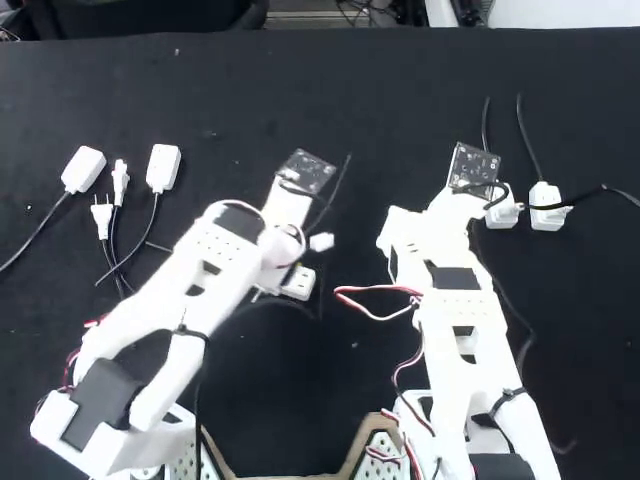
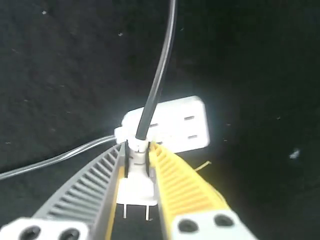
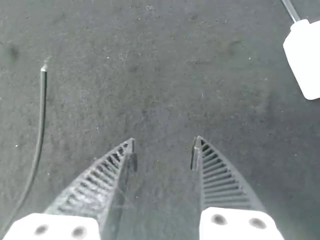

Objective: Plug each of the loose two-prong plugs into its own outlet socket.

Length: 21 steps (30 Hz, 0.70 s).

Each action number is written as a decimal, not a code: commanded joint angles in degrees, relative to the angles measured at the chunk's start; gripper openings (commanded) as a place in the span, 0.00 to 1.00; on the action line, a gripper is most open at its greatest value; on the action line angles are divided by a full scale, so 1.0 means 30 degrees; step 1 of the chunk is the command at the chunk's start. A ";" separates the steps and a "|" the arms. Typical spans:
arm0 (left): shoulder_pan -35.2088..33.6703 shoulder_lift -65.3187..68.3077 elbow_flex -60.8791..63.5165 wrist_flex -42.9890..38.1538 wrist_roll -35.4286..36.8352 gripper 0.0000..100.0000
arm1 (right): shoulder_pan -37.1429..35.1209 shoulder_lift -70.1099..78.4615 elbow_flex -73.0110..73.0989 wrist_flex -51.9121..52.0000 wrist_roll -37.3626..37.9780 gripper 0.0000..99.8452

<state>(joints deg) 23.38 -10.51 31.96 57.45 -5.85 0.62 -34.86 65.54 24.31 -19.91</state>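
Left hand [image 2: 137,150] clenched on a two-prong plug [image 2: 137,189] just beside the outlet socket [image 2: 182,125], prongs pointing away from it; insertion probably needs the plug turned round first. Right hand [image 3: 162,150] hangs released over the table [image 3: 150,60]

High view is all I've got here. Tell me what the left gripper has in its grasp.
Observer: The left gripper is shut on a two-prong plug, clamped by its white body.
Operator: Give me the prongs' direction.
Observer: They point back toward the wrist, away from the outlet socket lying just beyond the gripper, slots facing up.
Operator: Now report the right gripper.
Observer: The right gripper is open over bare black table, holding nothing.
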 commanded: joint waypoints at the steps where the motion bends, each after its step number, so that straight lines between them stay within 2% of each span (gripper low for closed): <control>1: 0.1509 -0.0381 -0.0220 -0.0703 0.1172 0.03 | 0.0264 -0.0132 -0.0689 -0.0352 -0.0176 0.17; 6: 0.2857 -0.0352 0.0718 -0.1993 0.1817 0.04 | 0.0352 -0.0132 -0.0689 -0.0176 -0.0176 0.17; 10: 0.2769 -0.0352 0.2125 -0.3604 0.1817 0.06 | 0.0322 -0.0132 -0.1128 0.0733 -0.0176 0.17; 15: 0.2799 -0.0527 0.2593 -0.3575 0.1817 0.23 | 0.0234 -0.0132 -0.1158 0.0821 -0.0176 0.17; 21: 0.1626 -0.0557 0.1714 -0.2227 0.1758 0.24 | 0.0264 -0.0132 -0.1158 0.0821 -0.0176 0.17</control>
<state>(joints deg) 31.30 -10.59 40.13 48.40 -0.92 0.62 -34.86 65.54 26.42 -19.91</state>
